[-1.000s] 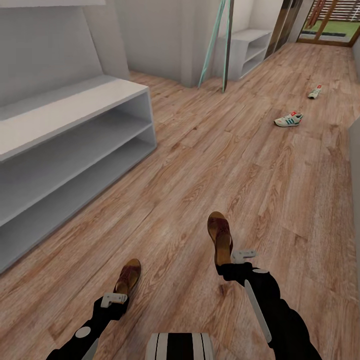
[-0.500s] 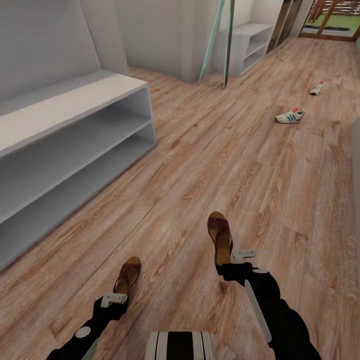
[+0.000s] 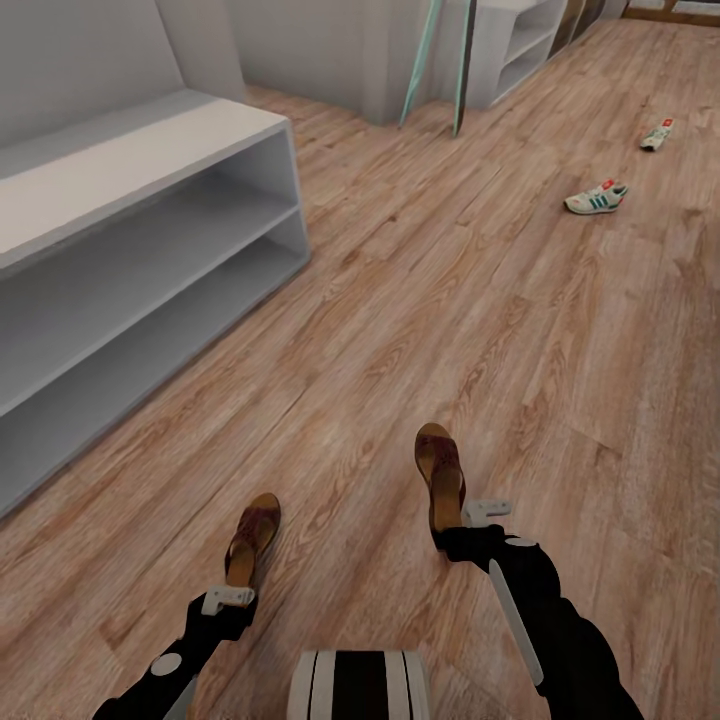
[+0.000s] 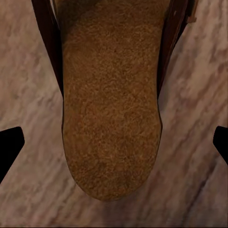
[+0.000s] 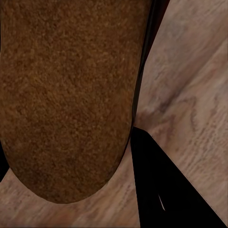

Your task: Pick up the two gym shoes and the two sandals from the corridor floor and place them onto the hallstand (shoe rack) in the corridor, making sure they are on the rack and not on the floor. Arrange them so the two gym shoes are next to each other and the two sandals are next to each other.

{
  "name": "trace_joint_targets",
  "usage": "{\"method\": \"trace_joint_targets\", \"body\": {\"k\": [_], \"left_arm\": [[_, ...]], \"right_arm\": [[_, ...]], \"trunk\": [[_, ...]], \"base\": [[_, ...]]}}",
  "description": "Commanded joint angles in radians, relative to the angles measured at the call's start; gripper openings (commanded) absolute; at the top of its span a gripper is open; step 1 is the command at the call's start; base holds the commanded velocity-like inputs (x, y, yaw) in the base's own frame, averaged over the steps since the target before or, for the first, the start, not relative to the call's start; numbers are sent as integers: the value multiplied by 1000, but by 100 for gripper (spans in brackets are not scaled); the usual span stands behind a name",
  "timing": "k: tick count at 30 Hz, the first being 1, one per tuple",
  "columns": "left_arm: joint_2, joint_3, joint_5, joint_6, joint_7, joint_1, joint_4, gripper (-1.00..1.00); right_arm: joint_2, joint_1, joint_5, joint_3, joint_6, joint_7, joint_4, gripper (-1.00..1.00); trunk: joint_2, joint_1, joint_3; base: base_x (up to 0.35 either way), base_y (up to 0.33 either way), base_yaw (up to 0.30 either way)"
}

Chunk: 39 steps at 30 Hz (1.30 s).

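One brown sandal hangs just above the wood floor (image 3: 420, 300), in my right hand; the other lies on the floor. My left gripper (image 3: 236, 590) is open around the heel of the left sandal (image 3: 256, 532); its tan insole (image 4: 111, 118) lies between the dark fingertips (image 4: 9, 147). My right gripper (image 3: 462, 520) is shut on the right sandal (image 3: 440, 472), whose insole (image 5: 66, 95) sits against one black finger (image 5: 161, 190). Both gym shoes lie far ahead on the right: the nearer sneaker (image 3: 597, 197) and a farther one (image 3: 657, 135). The white shoe rack (image 3: 130, 160) stands at the left, its two tiers bare.
A second white shelf unit (image 3: 520, 40) stands at the far end beside two leaning teal poles (image 3: 420, 60). A white wall runs behind the rack. Wide floor lies between me and the sneakers. My base (image 3: 360, 685) shows at the bottom.
The whole picture has shifted, rack and sneakers sliding toward the top: the camera moved. Only the right sandal kept its place at its gripper.
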Motion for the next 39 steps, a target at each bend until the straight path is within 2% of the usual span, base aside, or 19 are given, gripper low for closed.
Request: {"method": "trace_joint_targets", "body": {"k": [1,3,12,23,39], "left_arm": [[1,-6,5,-3,0,-1,1,100],[1,-6,5,-3,0,-1,1,100],[1,-4,5,-3,0,-1,1,100],[1,-3,5,-3,0,-1,1,100],[1,-1,5,-4,0,-1,1,100]], "right_arm": [[0,0,-3,0,5,-2,-1,-100],[0,0,-4,0,5,-3,-1,-100],[0,0,-4,0,5,-2,-1,-100],[0,0,-4,0,5,-2,-1,-100],[0,0,-3,0,5,-2,-1,-100]], "trunk": [[-1,0,-6],[-1,1,-17],[-1,1,-24],[-4,6,-81],[-4,6,-82]], "base": [[0,0,0],[0,0,0],[0,0,0],[0,0,0],[42,0,0]]}}
